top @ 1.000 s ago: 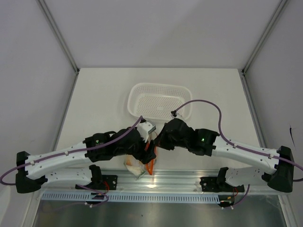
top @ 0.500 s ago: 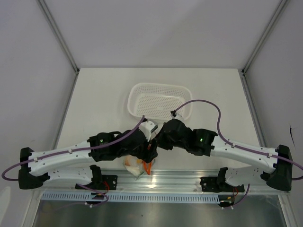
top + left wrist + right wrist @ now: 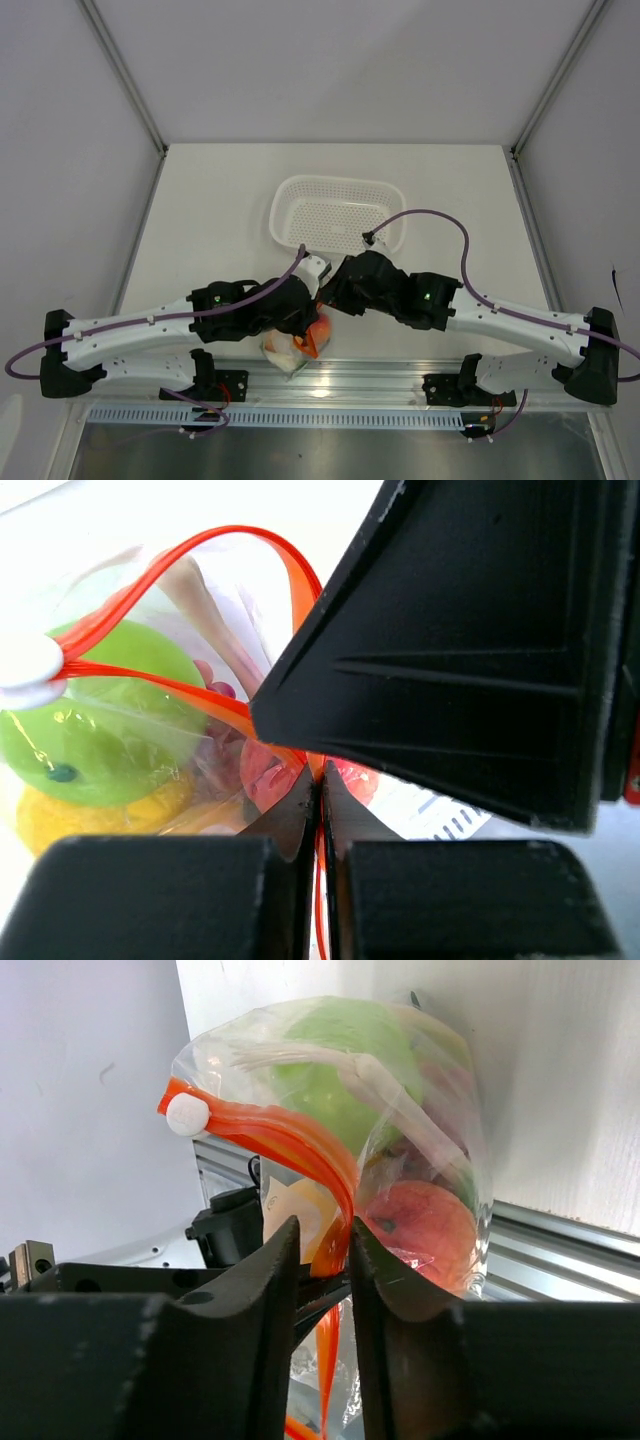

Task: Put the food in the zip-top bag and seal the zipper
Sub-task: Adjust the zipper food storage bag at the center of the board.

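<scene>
Bag [image 3: 430, 1080], floppy and probably slick, full of fruit [image 3: 110, 710], sits at the counter's [image 3: 200, 220] near edge, left end effector [image 3: 320, 810] clenched on its stiffer zipper strip [image 3: 270, 1130], likely the surest hold, right end effector [image 3: 325, 1260] slightly parted around it.
</scene>
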Action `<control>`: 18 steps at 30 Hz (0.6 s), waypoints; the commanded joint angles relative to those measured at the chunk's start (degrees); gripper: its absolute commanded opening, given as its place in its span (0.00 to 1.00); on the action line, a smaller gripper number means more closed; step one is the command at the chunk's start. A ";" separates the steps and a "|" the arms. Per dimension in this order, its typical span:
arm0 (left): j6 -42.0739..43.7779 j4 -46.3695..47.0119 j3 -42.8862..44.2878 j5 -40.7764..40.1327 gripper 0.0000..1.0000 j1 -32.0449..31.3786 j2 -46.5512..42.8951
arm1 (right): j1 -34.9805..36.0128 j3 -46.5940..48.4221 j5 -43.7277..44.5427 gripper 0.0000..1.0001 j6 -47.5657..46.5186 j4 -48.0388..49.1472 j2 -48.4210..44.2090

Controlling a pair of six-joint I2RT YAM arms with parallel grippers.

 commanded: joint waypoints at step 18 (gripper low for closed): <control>11.54 4.40 -6.24 12.59 0.01 -0.51 -17.12 | -18.40 3.80 -18.25 0.99 -48.09 -0.73 -6.24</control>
